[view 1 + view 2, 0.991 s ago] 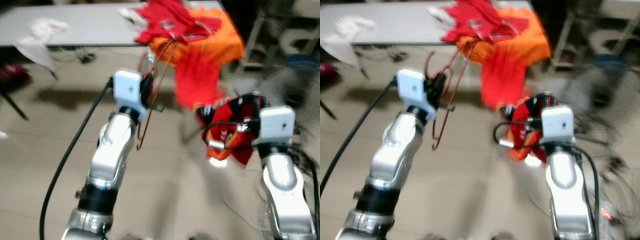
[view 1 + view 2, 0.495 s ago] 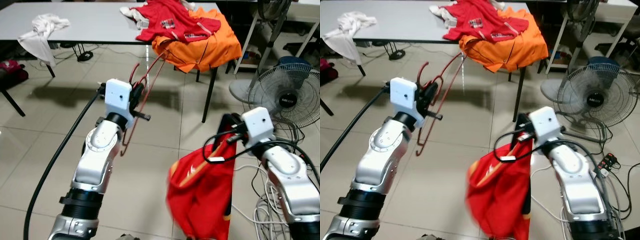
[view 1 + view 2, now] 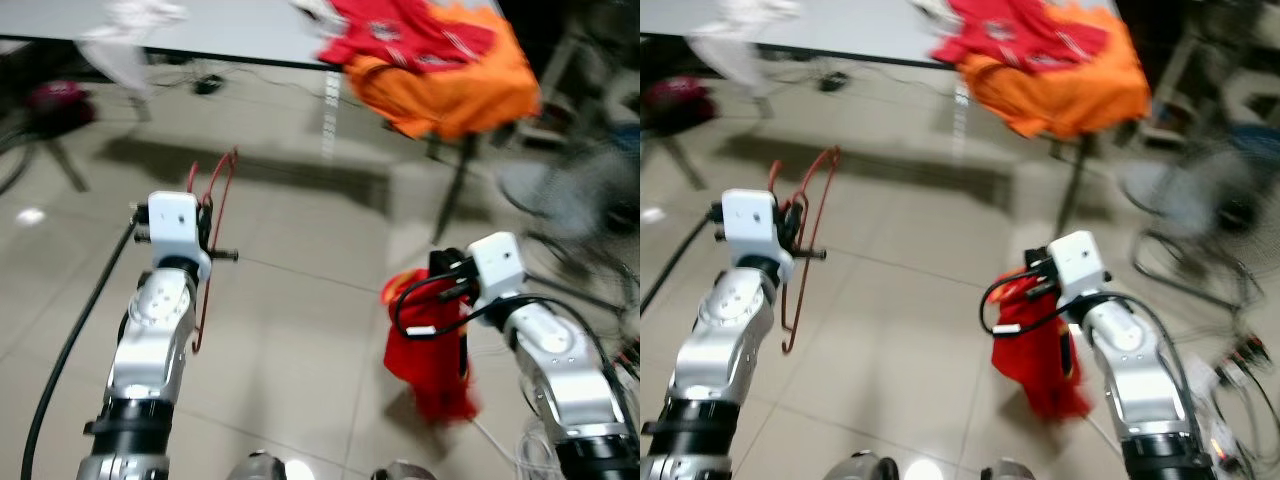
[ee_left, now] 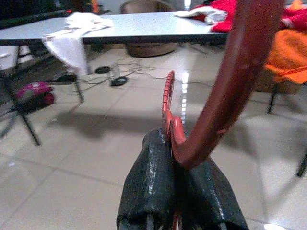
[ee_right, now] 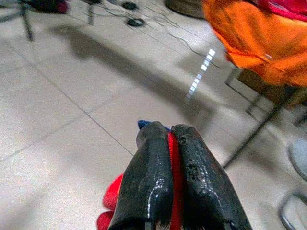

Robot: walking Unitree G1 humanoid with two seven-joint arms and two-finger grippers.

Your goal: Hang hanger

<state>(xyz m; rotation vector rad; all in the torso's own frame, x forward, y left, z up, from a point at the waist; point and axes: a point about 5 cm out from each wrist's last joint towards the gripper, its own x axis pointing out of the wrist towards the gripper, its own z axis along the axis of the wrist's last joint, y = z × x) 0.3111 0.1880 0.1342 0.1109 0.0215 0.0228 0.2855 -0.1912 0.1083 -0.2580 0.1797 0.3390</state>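
Observation:
A red hanger [image 3: 212,250] hangs upright over the tiled floor, clamped in my left gripper [image 4: 173,160], which is shut on it near the hook. The hanger's thick curved hook [image 4: 225,91] rises right in front of the left wrist camera. My right gripper [image 5: 170,163] is shut on a red garment [image 3: 428,345] that droops in a bunch below it, to the right of the hanger. The two arms are held apart in front of me.
A grey table [image 3: 230,30] stands ahead with red and orange clothes [image 3: 440,60] piled on its right end and a white cloth [image 3: 130,40] on its left. A standing fan [image 3: 1205,210] and floor cables are at the right. Open tiled floor lies between.
The camera has swung, shifting and blurring the scene. The red garment, spread wide half a second ago, now hangs bunched under the right gripper. The left gripper keeps the hanger.

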